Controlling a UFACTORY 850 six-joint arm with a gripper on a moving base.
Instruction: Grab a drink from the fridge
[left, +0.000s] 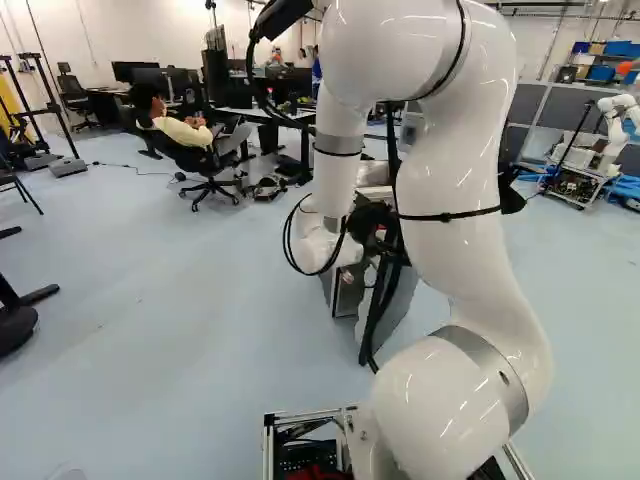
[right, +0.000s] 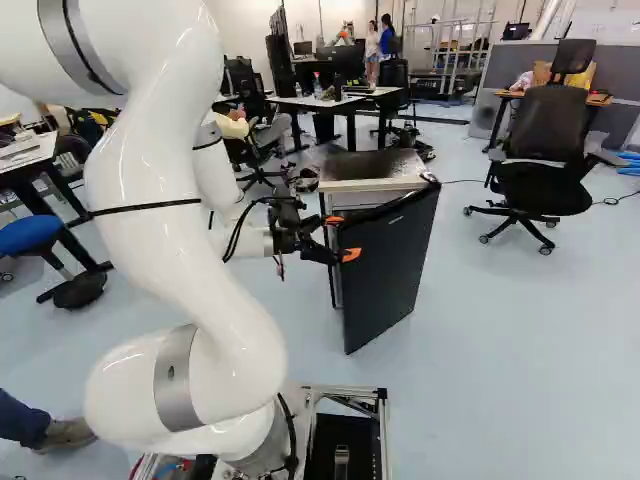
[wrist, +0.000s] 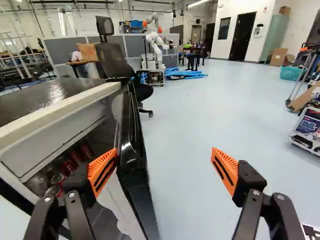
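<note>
In the right base view my gripper (right: 343, 238) is at the near edge of the fridge door (right: 392, 262), which stands ajar. The fridge (right: 372, 166) is a low cabinet with a dark, shiny top. In the wrist view the gripper (wrist: 164, 168) is wide open. One orange finger pad reaches the door's inner side, by the gap to the cabinet; the other hangs over the floor outside the door (wrist: 141, 187). Nothing is gripped. Through the gap show red drink cans (wrist: 57, 178), partly hidden by the finger and the cabinet wall.
Beyond the fridge stands a black office chair (right: 548, 150). Another robot (wrist: 156, 42) stands on a cart farther off. Desks (right: 322, 103) and a seated person are behind the fridge. A blue stool (right: 40, 233) stands at the left of the right base view.
</note>
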